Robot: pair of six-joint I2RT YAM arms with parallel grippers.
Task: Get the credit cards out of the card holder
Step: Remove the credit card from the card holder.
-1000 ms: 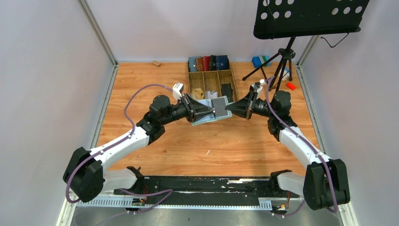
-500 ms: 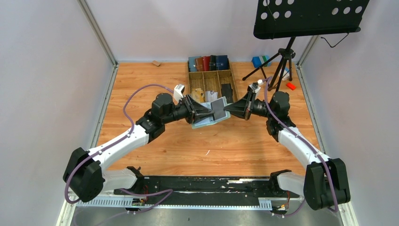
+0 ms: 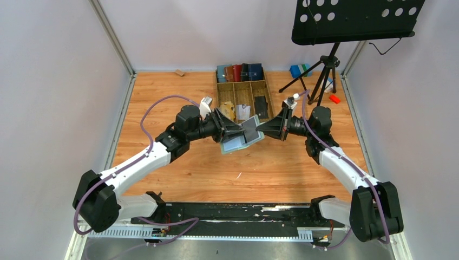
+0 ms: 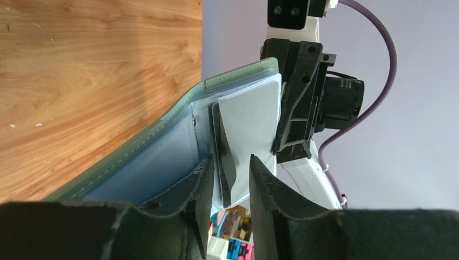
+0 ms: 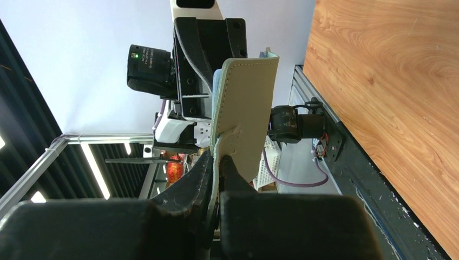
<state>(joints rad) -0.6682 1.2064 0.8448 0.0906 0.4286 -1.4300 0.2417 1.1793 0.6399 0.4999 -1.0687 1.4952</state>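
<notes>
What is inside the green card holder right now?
Clear plastic sleeves and one card sticking out of a pocket, between the open jaws of the left gripper. Any cards deeper in the sleeves are covered.

Hard to see from here
From above, the grip on the card holder (image 3: 241, 140) is too small to read; the left gripper (image 4: 231, 162) blocks its upper left part, and the right wrist view shows only its back, pockets hidden.

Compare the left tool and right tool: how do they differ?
The left tool stands open, straddling a dark credit card poking from the card holder; the right tool is shut on its outer cover. Left tool faces the inner sleeves, right tool that cover. Both are at the card holder.
</notes>
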